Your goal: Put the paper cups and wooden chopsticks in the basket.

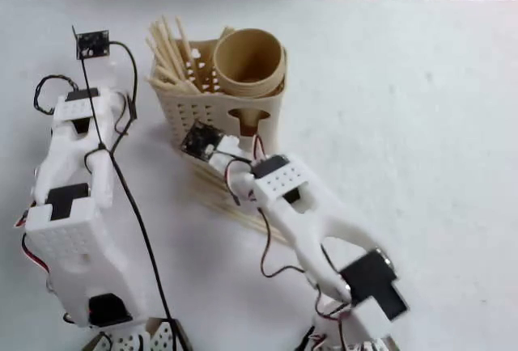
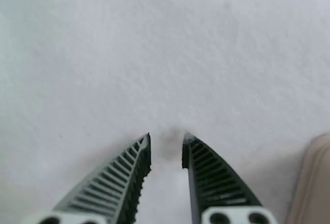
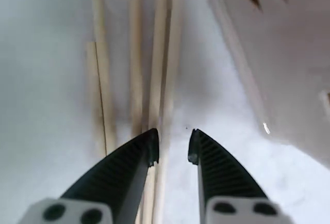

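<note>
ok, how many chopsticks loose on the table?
5 chopsticks visible: side by side on the table beside the basket, at the right gripper. More may hide under its arm.

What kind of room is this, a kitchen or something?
Probably a robot test bench, not a kitchen: two white arms with bare wires sit on a white table, beside a basket of paper cups and chopsticks.

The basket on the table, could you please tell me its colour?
The basket is cream-white, with perforated walls; the high view shows it best.
</note>
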Controlling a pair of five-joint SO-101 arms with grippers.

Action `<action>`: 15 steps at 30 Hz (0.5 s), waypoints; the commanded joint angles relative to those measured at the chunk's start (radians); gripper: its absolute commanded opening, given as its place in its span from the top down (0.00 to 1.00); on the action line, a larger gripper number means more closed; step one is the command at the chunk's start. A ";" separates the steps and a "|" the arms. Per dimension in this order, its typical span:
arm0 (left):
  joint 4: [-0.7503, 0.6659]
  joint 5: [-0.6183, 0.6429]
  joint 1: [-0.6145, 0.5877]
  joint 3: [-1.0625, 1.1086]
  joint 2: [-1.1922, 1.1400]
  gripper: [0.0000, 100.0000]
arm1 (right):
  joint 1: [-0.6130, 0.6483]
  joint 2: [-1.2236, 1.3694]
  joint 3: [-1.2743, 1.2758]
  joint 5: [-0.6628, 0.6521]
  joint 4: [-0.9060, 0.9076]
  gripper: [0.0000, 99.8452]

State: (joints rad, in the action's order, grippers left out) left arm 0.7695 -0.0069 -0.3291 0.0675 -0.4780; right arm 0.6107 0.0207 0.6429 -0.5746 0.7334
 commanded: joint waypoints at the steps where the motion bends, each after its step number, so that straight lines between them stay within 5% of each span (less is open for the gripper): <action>1: -0.020 -0.002 -0.002 -0.034 0.005 0.88 | -0.010 0.058 -0.080 0.006 -0.008 0.89; 15: -0.020 -0.002 -0.004 -0.034 0.005 0.88 | -0.039 0.042 -0.101 0.009 0.107 0.99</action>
State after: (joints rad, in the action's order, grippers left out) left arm 0.7695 -0.0069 -0.3291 0.0675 -0.4780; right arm 0.5754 0.1266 0.5508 -0.5762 0.7841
